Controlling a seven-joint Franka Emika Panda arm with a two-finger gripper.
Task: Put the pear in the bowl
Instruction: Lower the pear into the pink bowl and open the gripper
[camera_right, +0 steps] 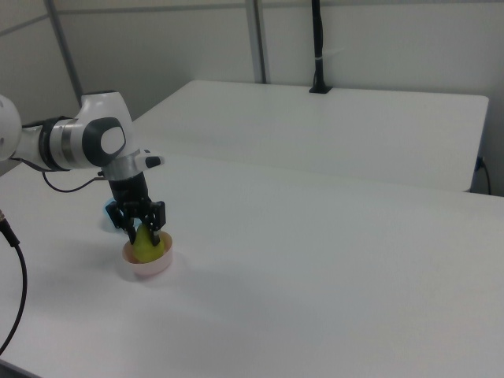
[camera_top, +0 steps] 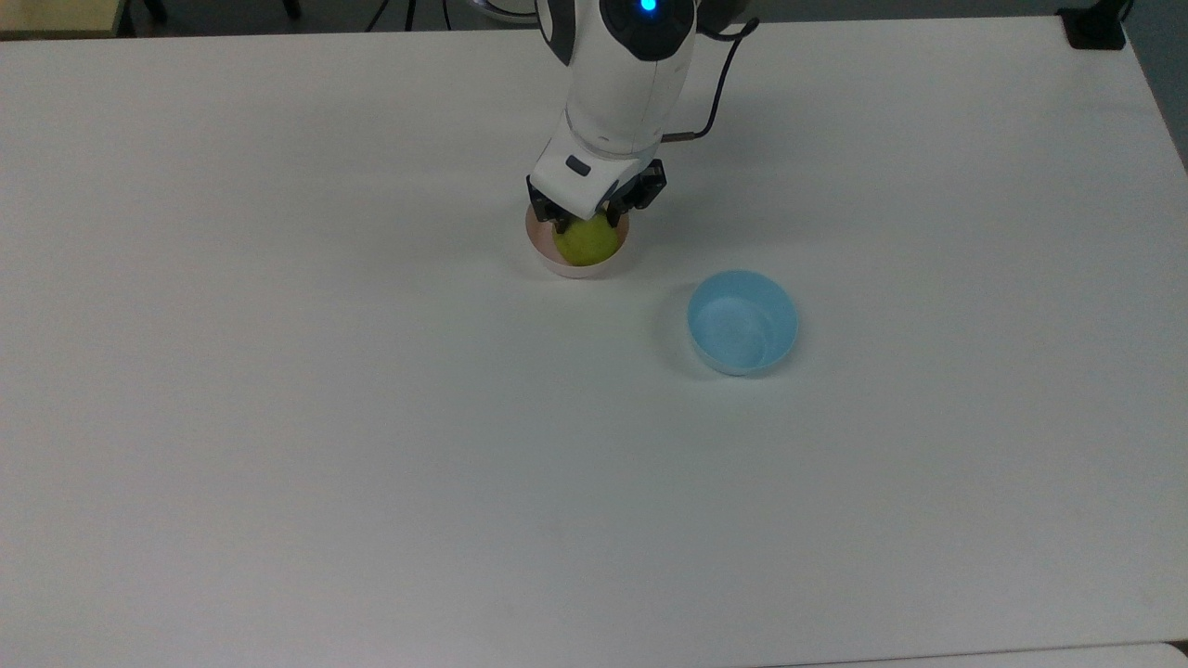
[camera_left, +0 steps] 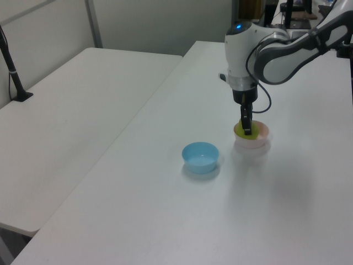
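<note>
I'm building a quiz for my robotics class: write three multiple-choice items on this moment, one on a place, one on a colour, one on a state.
1. Where is the small yellow-green pear?
A. on the bare table
B. inside the pale pink plastic bowl
C. inside the light blue plastic bowl

2. What colour is the bowl with nothing in it?
A. light blue
B. red
C. black

3. What is the two-finger gripper doing?
A. hanging open far above the table
B. lying on the table
C. shut on the pear

Answers: 1 B, the pear sits within the pink rim; 2 A, the blue bowl's inside is bare; 3 C, the fingers flank the pear.
</note>
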